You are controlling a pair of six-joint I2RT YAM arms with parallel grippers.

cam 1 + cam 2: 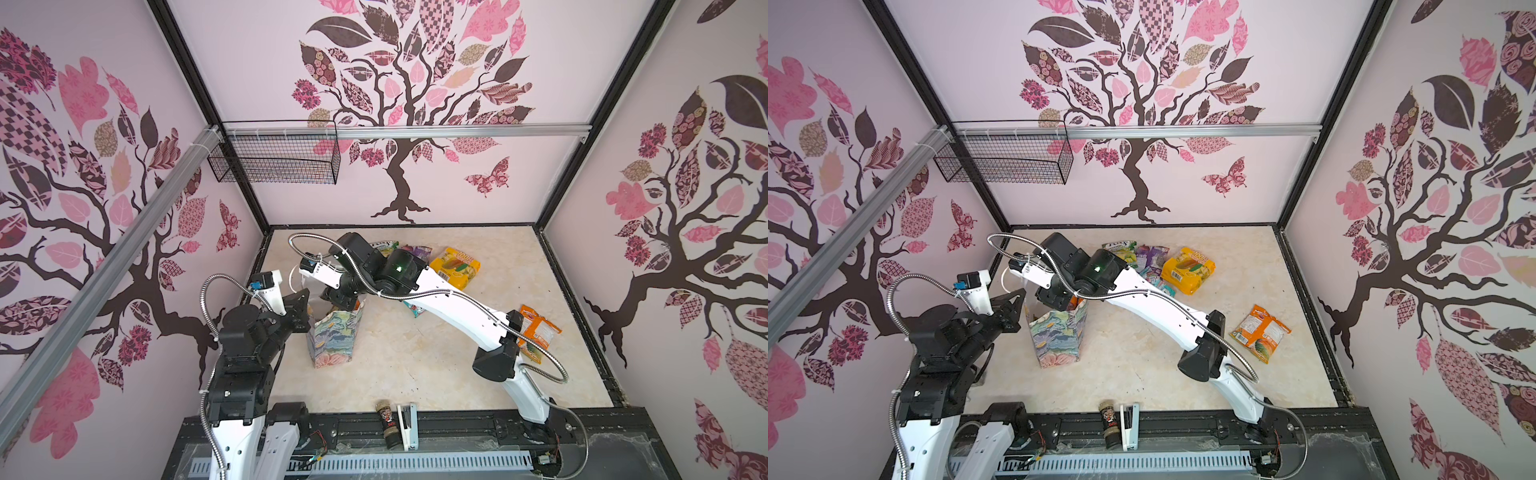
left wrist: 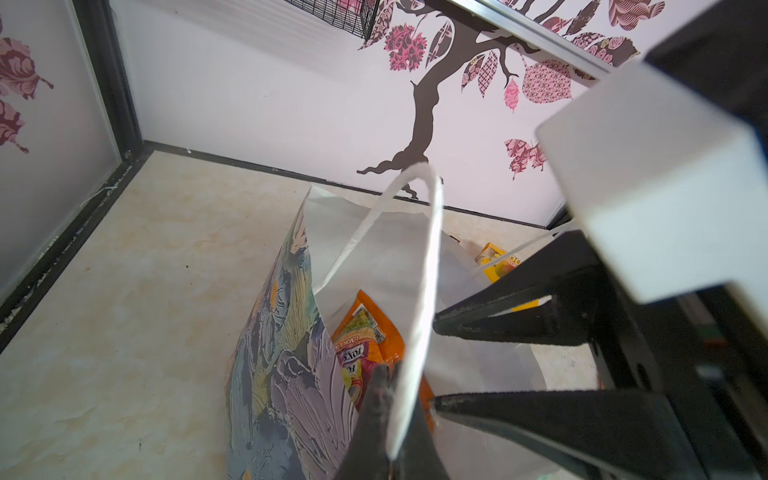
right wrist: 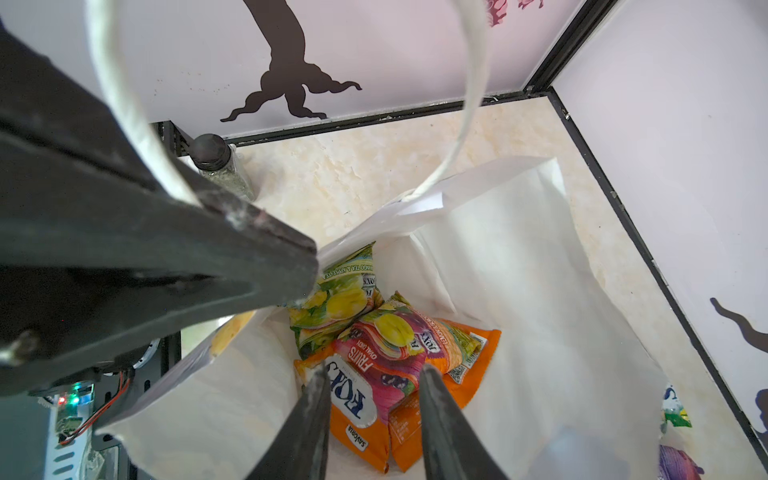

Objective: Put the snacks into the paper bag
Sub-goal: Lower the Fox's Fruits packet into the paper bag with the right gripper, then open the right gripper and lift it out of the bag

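Note:
The paper bag (image 1: 332, 338) (image 1: 1059, 338) stands upright at the table's left. My left gripper (image 2: 388, 376) (image 1: 301, 305) is shut on its white cord handle (image 2: 419, 291) and holds the mouth wide. My right gripper (image 3: 374, 399) (image 1: 1054, 299) hangs open in the bag's mouth. Under its parted fingers an orange FOX'S packet (image 3: 374, 374) lies inside on a green-yellow one (image 3: 336, 303). On the table lie more snacks: yellow (image 1: 455, 268), orange (image 1: 1260, 332), green-yellow (image 1: 1121, 251), purple (image 1: 1152, 255) and teal (image 1: 1158, 282).
A dark spice jar (image 1: 386, 424) and a white stapler (image 1: 407, 426) lie at the front edge. A black wire basket (image 1: 274, 158) hangs on the back wall rail. Another glass jar with a dark lid (image 3: 218, 168) stands near the bag by the wall.

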